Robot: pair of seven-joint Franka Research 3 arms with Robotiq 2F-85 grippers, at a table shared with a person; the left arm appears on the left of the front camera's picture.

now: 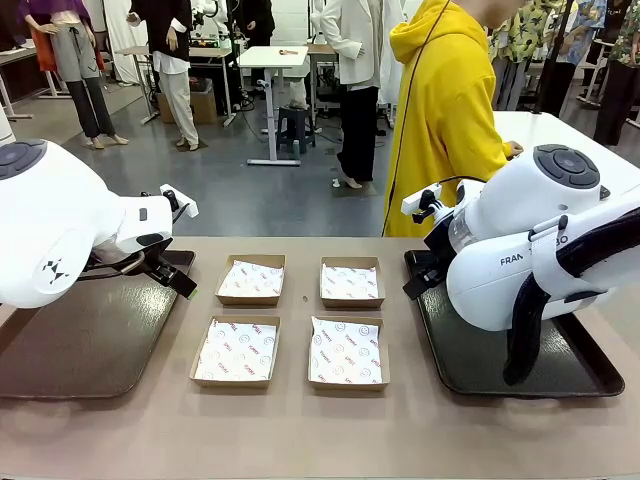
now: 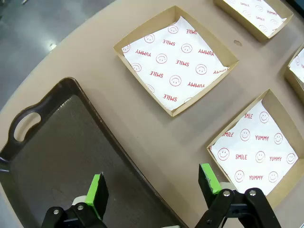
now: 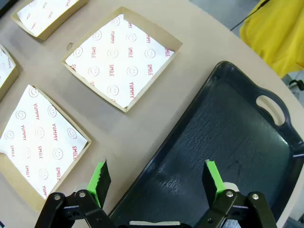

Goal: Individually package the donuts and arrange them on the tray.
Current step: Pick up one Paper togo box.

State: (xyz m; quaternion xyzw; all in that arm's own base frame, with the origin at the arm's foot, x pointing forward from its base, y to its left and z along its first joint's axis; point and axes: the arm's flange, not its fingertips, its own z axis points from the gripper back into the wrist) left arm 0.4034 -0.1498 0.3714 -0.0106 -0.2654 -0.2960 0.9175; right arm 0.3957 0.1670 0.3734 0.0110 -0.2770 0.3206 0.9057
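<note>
We log left tool [image 2: 152,180], fingers apart, above the left tray [image 2: 52,152] edge; right tool [image 3: 156,171], likewise apart, above the right tray [image 3: 228,128]. Four paper-lined boxes [image 1: 238,350] lie between on the worktop [image 1: 300,430].

We see a beige table top [image 2: 156,142], smooth and matt. The left tray [image 2: 61,156] and right tray [image 3: 228,137] look like dark plastic, their floors finely grained with a dull sheen. The cardboard boxes [image 2: 214,42] are matt brown, each lined with thin white printed paper [image 2: 178,61]. The left gripper [image 2: 152,179] has matt green pads [image 2: 96,190], rubbery in look. The right arm [image 1: 520,250] wears glossy white plastic; the person's hoodie [image 1: 450,120] is soft yellow cloth.
</note>
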